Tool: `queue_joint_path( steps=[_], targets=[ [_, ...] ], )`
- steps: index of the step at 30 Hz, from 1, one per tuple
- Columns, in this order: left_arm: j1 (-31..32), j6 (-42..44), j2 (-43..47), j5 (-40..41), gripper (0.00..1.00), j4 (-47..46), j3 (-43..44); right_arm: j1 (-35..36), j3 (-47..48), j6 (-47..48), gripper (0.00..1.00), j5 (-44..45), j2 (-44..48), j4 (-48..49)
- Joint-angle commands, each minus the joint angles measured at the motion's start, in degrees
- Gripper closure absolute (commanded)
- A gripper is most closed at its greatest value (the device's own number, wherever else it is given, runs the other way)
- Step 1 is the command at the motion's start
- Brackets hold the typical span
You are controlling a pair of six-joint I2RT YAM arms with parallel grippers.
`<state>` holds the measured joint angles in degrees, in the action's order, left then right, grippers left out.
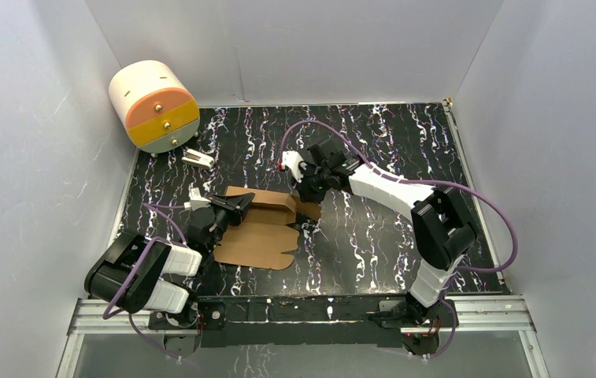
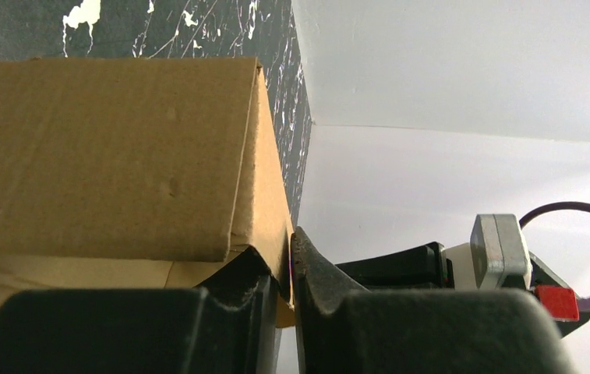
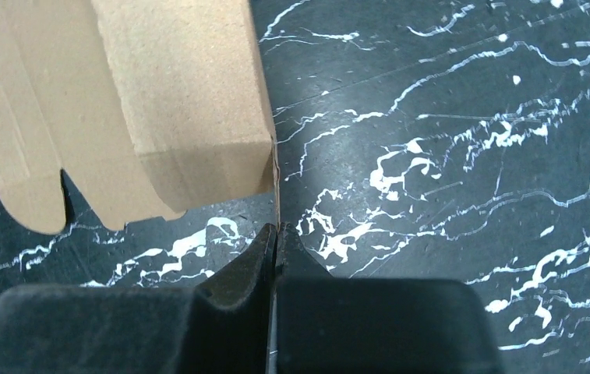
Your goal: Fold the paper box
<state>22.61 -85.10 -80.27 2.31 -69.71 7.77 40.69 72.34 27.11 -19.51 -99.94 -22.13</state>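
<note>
Black table top, marbled with white veins, boxed in by plain white walls. Left of centre lies the paper box, plain brown cardboard, matte and grainy, part flat sheet with rounded flaps, part raised into a creased fold. The left gripper is in at the fold's end, jaws pinched tight on a thin cardboard edge. The right gripper is at the far right corner, jaws closed on a flap seen edge-on. Back left, well clear, sits a cream, orange and yellow cylindrical drawer unit, a small white piece just beside it.
</note>
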Motion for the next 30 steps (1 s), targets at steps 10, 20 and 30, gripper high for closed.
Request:
queue_joint_path(
  steps=[10,20,30],
  targets=[
    [0.9,0.5,2.2,-1.3,0.94,-1.5,-0.2,4.2,5.6,-26.1,0.9,18.3,-1.0,2.8],
    [3.4,2.6,1.7,-0.7,0.95,-1.7,-0.6,5.1,9.7,-38.9,0.87,23.7,-3.1,1.7],
    [6.4,4.6,-0.6,2.7,0.95,-2.1,-1.3,5.9,3.9,-45.5,0.8,21.9,-2.1,9.7]
  ],
)
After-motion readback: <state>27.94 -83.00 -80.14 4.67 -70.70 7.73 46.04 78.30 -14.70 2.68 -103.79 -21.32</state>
